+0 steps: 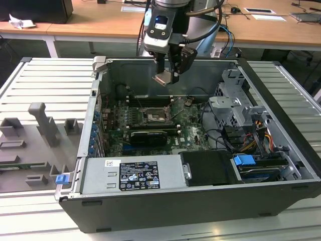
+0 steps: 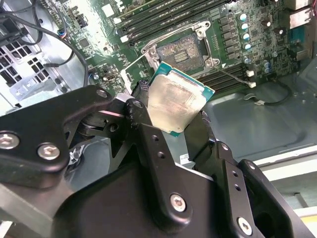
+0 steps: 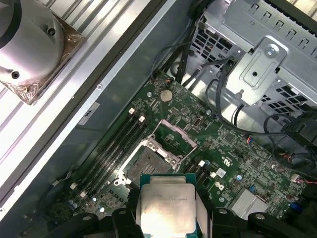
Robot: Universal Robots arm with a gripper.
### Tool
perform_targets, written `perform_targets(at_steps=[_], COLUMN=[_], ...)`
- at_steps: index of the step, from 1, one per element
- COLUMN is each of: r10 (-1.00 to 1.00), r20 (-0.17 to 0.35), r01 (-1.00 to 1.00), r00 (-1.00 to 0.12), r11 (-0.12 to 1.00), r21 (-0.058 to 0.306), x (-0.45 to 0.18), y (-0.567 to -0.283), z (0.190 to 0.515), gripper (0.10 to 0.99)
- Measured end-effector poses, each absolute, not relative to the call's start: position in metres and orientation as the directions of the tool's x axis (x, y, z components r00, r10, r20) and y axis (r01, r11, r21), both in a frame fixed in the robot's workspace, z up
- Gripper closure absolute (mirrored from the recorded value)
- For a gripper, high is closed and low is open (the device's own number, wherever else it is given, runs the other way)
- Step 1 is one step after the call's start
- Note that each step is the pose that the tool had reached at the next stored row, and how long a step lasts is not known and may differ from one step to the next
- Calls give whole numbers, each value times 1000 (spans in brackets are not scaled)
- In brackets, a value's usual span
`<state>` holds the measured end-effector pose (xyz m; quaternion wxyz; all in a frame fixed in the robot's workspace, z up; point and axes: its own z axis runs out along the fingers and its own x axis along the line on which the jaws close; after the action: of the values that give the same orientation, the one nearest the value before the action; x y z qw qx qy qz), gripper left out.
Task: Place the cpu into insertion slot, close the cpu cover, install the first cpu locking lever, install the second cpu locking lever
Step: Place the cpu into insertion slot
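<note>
The gripper is clamped on two edges of the chip, holding it in the air over the green board, near its uncovered socket.

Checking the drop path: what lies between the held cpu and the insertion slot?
Nothing solid: in the exterior view the cpu, clamped in the jaws of the gripper, hangs above the insertion slot with only open air between them.

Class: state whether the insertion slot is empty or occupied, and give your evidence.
Empty. The insertion slot shows bare contacts in both wrist views; the cpu is gripped in the tool above the board.
</note>
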<state>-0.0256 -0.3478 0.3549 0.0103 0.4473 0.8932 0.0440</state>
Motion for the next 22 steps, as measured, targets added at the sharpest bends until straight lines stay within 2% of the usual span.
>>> perform_targets(at_steps=[18, 22], r10=[879, 920], r20=[21, 21], r01=[876, 918], r00=[-477, -390], r11=[474, 387], r21=[88, 88], x=[-26, -26], y=[-348, -348], z=[354, 354], gripper=[553, 553])
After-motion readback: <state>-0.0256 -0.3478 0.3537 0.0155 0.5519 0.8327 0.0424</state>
